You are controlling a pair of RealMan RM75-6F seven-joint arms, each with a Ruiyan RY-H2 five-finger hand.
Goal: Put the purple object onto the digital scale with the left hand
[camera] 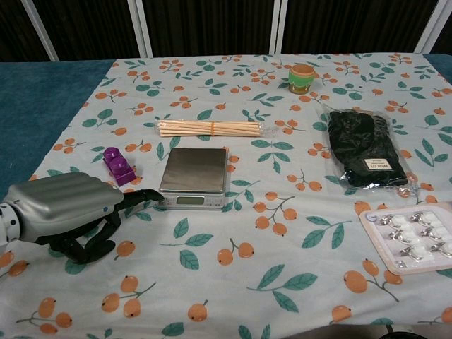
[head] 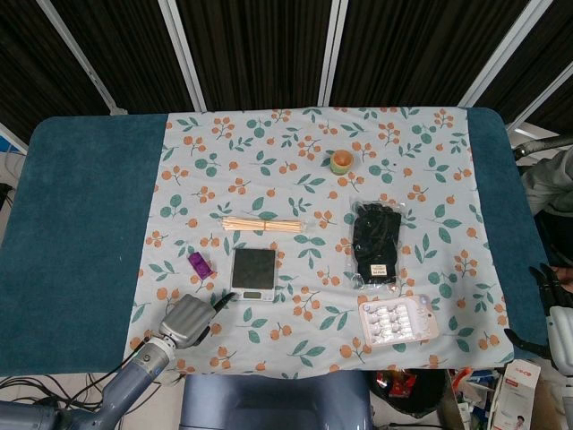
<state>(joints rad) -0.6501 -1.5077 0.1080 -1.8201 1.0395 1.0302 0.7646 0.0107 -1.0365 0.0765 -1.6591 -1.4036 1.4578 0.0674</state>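
You are reaching your left hand point(camera: 67, 212), fingers curled and holding nothing, toward the small silver digital scale point(camera: 194, 176) (purple toy brick point(camera: 119, 164) just beside); nothing is moved yet, and your right hand point(head: 557, 313) is hanging loosely open off the table's right edge

the head view looks steeply down from high above the table's point(head: 81, 251) near edge, taking in the whole cloth point(head: 430, 161) and the dark slats behind. the chest view sits lower and closer, looking across at a slant. both share the scale point(head: 253, 272) point(camera: 193, 177), sticks point(head: 262, 224) and left hand point(head: 188, 320) point(camera: 70, 212).
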